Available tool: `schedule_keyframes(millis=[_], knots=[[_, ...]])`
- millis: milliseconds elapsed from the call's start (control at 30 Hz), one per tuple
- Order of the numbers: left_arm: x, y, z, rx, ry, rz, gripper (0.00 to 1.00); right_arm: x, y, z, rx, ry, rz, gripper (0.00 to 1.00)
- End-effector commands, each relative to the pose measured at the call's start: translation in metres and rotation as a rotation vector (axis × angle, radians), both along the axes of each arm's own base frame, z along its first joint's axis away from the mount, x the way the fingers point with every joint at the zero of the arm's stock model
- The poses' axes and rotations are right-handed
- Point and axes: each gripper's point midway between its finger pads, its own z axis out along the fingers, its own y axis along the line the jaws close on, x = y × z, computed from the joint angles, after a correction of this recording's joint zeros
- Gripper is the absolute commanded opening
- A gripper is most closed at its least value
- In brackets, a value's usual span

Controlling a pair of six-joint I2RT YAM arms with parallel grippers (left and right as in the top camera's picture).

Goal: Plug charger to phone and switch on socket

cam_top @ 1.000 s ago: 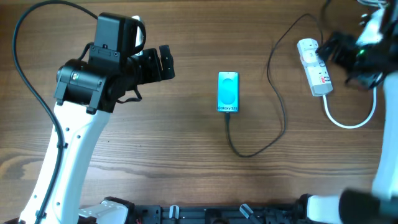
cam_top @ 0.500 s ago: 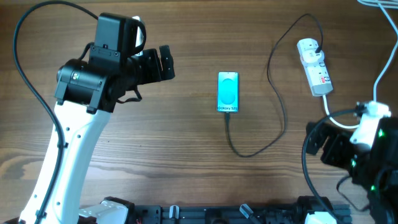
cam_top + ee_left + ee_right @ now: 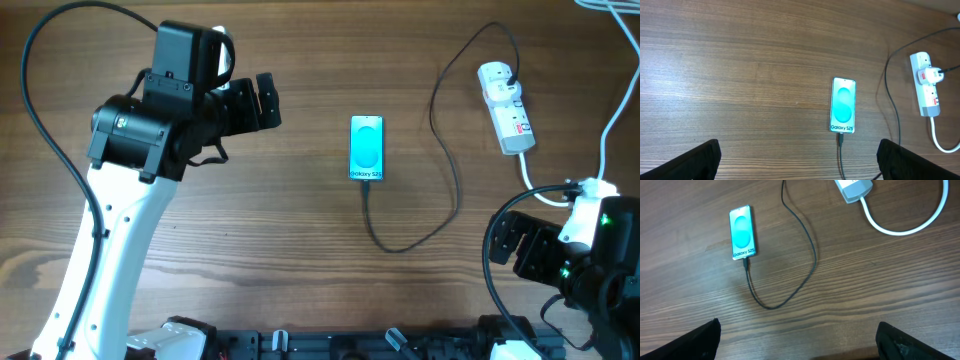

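The phone (image 3: 367, 148) lies flat mid-table with its turquoise screen up and the "Galaxy" band toward me; it also shows in the left wrist view (image 3: 843, 105) and the right wrist view (image 3: 742, 232). The charger's thin black cable (image 3: 452, 180) has its tip in the phone's near end (image 3: 839, 138) and loops right and back to an adapter in the socket (image 3: 505, 107). The white socket strip shows in the left wrist view (image 3: 927, 84) too. My left gripper (image 3: 266, 101) is open and empty, well left of the phone. My right gripper (image 3: 520, 245) is open and empty, at the near right, below the socket.
The socket's thick white cord (image 3: 545, 192) curves off its near end toward the right arm and shows in the right wrist view (image 3: 900, 227). A rail of dark fixtures (image 3: 330, 345) runs along the table's near edge.
My right arm has drawn back from the socket at the far right to the near right corner. The left arm, phone and cable have not moved.
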Motion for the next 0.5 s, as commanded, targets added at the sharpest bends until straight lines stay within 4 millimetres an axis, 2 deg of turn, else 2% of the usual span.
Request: schedule_keyframes(millis=[0, 133, 200, 300, 367, 433, 467], knots=[[0.001, 0.002, 0.000, 0.002, -0.003, 0.019, 1.00, -0.001, -0.002, -0.001, -0.011, 0.002, -0.010, 1.00], [0.001, 0.002, 0.000, 0.002, -0.003, 0.019, 1.00, -0.001, -0.002, -0.002, -0.013, 0.002, -0.009, 1.00], [0.001, 0.002, 0.000, 0.002, -0.003, 0.019, 1.00, 0.002, -0.010, 0.000, -0.045, -0.009, -0.035, 1.00], [0.001, 0.002, 0.000, 0.002, -0.003, 0.019, 1.00, 0.029, -0.010, 0.018, -0.059, -0.165, -0.021, 1.00], [0.001, 0.002, 0.000, 0.002, -0.003, 0.019, 1.00, 0.046, 0.002, 0.026, -0.059, -0.320, 0.073, 1.00], [0.001, 0.002, 0.000, 0.002, -0.003, 0.019, 1.00, 0.057, 0.011, 0.022, -0.054, -0.431, 0.139, 1.00], [0.001, 0.002, 0.000, 0.002, -0.003, 0.019, 1.00, 0.063, 0.017, 0.013, -0.046, -0.486, 0.170, 1.00]])
